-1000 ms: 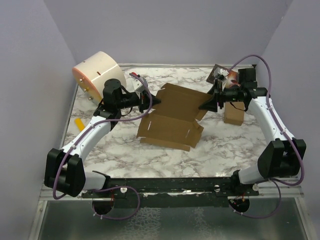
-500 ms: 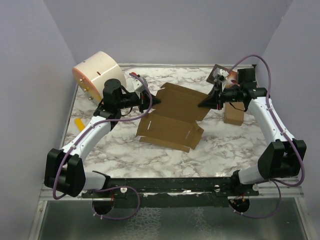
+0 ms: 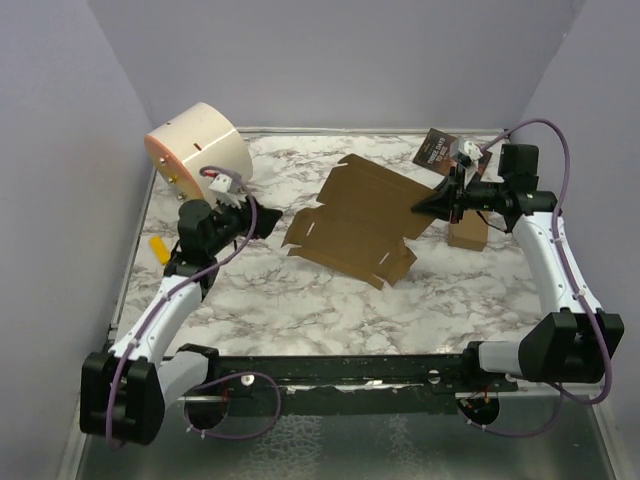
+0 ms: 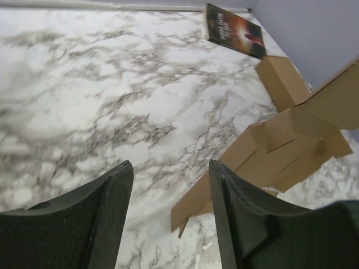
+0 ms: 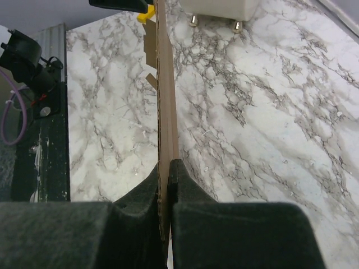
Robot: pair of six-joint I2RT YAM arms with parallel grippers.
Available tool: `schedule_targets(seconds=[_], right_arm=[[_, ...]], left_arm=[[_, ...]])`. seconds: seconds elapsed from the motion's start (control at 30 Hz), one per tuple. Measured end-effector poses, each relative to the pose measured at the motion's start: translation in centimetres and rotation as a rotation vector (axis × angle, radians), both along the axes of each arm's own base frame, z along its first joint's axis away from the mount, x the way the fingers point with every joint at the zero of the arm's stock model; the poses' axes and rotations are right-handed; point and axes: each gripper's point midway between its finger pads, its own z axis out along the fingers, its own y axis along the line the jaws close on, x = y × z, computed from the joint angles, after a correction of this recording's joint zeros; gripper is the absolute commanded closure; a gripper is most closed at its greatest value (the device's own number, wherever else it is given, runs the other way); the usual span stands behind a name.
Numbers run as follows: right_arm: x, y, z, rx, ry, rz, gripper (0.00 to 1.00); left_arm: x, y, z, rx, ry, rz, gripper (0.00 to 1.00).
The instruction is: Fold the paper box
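Your right claw (image 3: 420, 207) is clamped on the right edge of the paper box (image 3: 355, 215); its wrist view shows the cardboard edge-on between the closed fingers. That side is lifted, and the left part hangs above the marble worktop (image 3: 300, 300).

Your left claw (image 3: 270, 222) hangs part-open with nothing in it, just left of the sheet and not touching it.

Behind the left arm stands a cream drum (image 3: 197, 150), with a small yellow piece (image 3: 158, 247) near the left edge. A dark booklet (image 3: 436, 150) lies at the far right. A smaller cardboard box (image 3: 467, 232) sits right under the right wrist, close to the held edge.

The sheet hangs over mid-worktop, askew, with one corner toward the bases and one toward the far wall. From above, you cannot tell its longer axis.
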Motion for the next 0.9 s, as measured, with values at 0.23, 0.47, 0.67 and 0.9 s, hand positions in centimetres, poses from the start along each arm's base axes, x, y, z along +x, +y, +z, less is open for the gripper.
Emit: schedule_targets(seconds=[0.23, 0.47, 0.67, 0.9], right_arm=[[0.5, -0.5, -0.7, 0.013, 0.023, -0.028, 0.99], [1.0, -1.2, -1.0, 0.024, 0.043, -0.059, 0.99], [1.0, -1.3, -1.1, 0.029, 0.051, -0.064, 0.99], [0.8, -1.2, -0.9, 0.042, 0.053, -0.05, 0.99]], left_arm=[[-3.3, 4.1, -5.5, -0.15, 0.143, 0.245, 0.73], [-3.6, 4.2, -11.0, -0.181, 0.28, 0.279, 0.74], [-3.9, 2.4, -13.8, -0.191, 0.305, 0.196, 0.7], [-4.1, -0.7, -12.4, -0.202, 0.191, 0.053, 0.68]])
